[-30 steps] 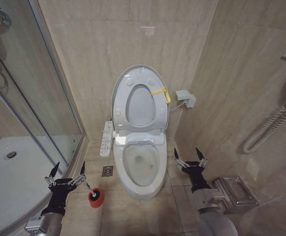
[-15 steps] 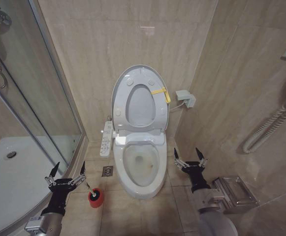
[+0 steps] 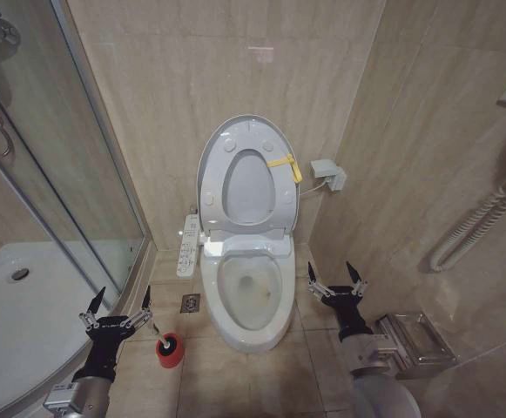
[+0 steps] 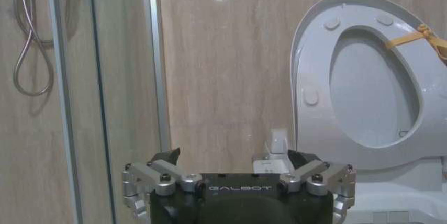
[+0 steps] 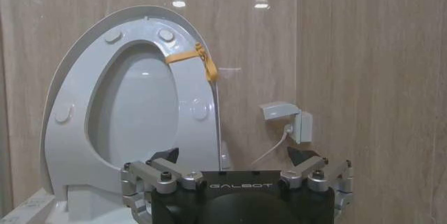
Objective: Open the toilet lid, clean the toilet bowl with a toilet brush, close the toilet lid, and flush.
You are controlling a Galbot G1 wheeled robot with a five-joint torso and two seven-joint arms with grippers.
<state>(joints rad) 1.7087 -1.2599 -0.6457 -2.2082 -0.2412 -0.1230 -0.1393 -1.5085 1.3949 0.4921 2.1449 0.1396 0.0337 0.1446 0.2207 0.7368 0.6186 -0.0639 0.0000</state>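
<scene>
Presently, both grippers are held low before the toilet, fingers spread apart, nothing gripped. Between them, slightly ahead, the toilet bowl [image 3: 251,292] is seen uncovered. Beyond the fingertips, the toilet lid [image 3: 211,165] is raised upright against the wall with the seat [image 3: 274,213] folded against it, a yellow tag [image 3: 286,165] at its rim. Just beside the left gripper [image 3: 116,300], toward the bowl, the toilet brush [image 3: 160,334] is lodged in its red holder [image 3: 171,350] on the floor. The right gripper [image 3: 336,275] is held on the bowl's other side.
</scene>
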